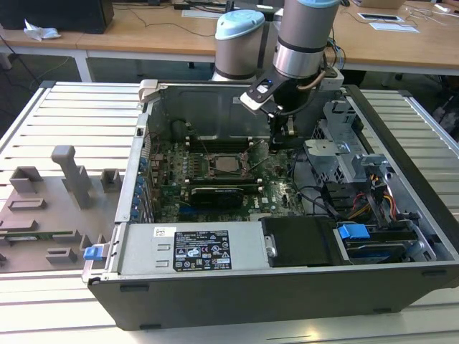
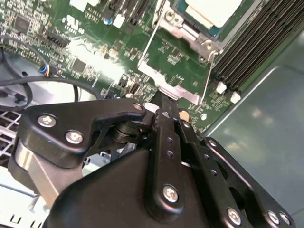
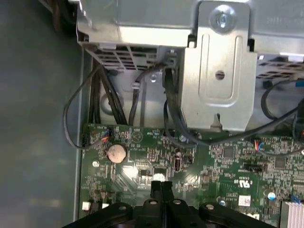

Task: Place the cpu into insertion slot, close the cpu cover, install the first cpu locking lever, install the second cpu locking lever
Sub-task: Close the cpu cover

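Slatted bench [image 1: 72, 107], open computer case [image 1: 287, 287], end effector [image 3: 161, 185] closed tight, cpu [image 1: 231, 164] in insertion slot [image 1: 248, 160]

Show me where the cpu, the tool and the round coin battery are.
cpu [image 2: 216, 9], second wrist view, on its pale metal top.
tool [image 3: 161, 186], first wrist view, between its fingertips.
coin battery [image 3: 116, 152], first wrist view, on its round face.

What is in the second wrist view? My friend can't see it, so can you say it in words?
A black gripper, fingers shut together, points at a green motherboard, its tip right by a silvery metal tab. Beyond it the cpu, pale on top, lies inside a silvery metal frame, with thin wire levers beside it.
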You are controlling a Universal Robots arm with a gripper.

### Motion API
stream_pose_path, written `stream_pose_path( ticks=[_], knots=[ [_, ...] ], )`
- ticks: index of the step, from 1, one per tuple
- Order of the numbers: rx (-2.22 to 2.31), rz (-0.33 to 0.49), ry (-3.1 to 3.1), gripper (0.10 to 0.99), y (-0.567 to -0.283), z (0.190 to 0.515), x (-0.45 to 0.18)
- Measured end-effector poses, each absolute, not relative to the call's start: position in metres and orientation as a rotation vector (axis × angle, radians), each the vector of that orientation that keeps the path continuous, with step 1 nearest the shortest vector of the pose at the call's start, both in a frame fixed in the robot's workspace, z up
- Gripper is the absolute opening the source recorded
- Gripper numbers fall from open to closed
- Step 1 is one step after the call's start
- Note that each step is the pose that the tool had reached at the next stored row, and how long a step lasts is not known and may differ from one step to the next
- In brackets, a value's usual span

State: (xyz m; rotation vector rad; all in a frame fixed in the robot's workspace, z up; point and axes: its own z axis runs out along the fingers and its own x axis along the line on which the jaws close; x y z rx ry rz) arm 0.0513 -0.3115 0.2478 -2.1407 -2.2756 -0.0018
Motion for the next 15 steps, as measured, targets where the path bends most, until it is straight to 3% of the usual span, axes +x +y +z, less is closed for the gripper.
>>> stream_pose_path(
  ticks=[15],
  knots=[
    [-2.140, -0.003, -2.275, 0.106, -0.311, 0.248, 0.027]
  ],
)
